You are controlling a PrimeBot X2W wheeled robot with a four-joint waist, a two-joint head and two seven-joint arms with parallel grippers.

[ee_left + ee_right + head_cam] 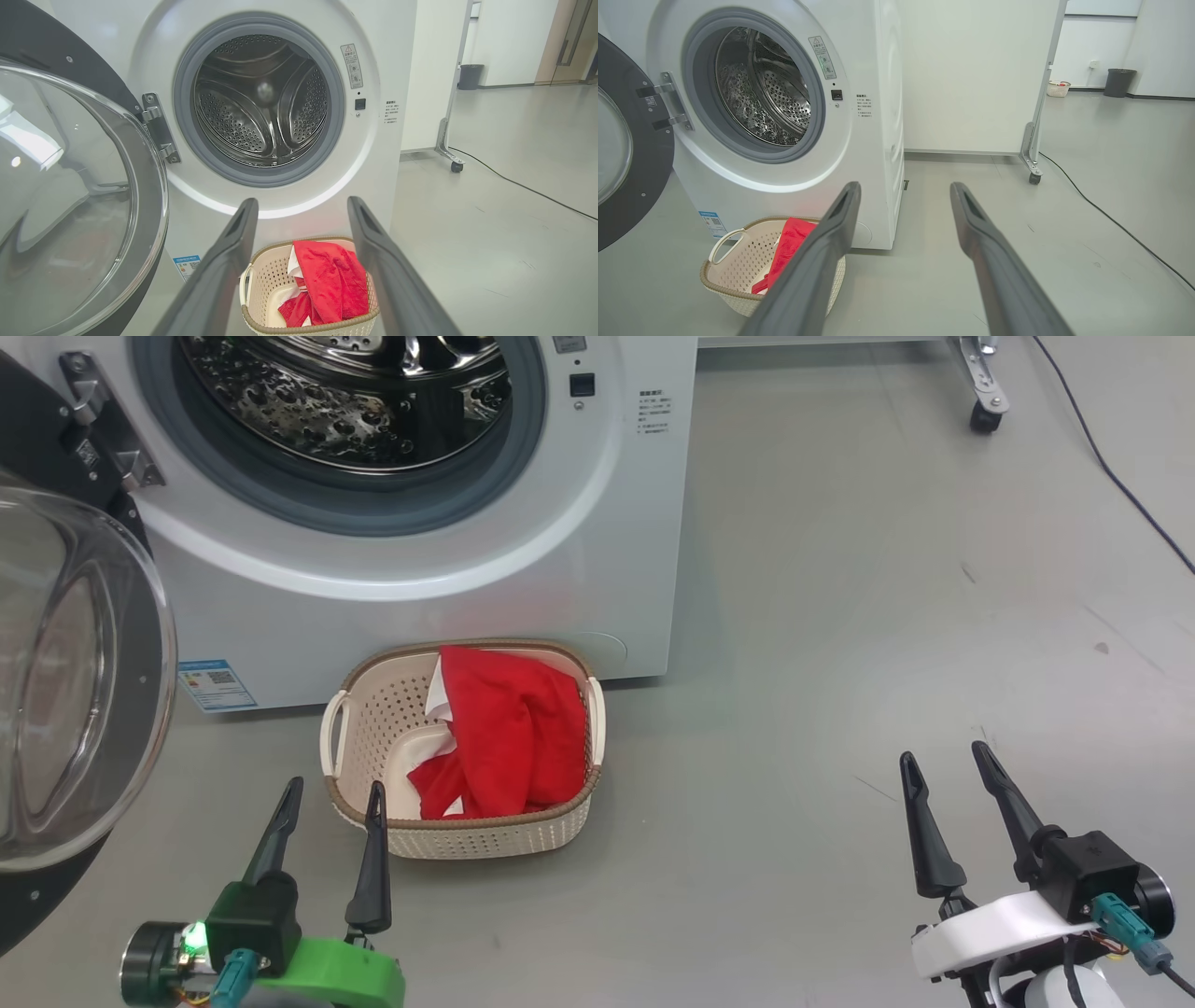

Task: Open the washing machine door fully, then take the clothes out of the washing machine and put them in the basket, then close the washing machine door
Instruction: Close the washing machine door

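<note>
Left gripper (336, 784) wide, empty, beside basket rim (485, 643); right gripper (942, 751) wide, empty, over open floor (840, 616).

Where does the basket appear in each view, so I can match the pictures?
Head view: the basket is low, left of centre, before the washing machine.
Left wrist view: bottom centre, between the fingers of the left gripper.
Right wrist view: bottom left, partly behind a finger of the right gripper.
Shared landmark: the blue label near the basket's left handle.

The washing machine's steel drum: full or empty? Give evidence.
Empty: bare perforated steel drum; the red fabric clothes lie in the cream plastic basket.
</note>
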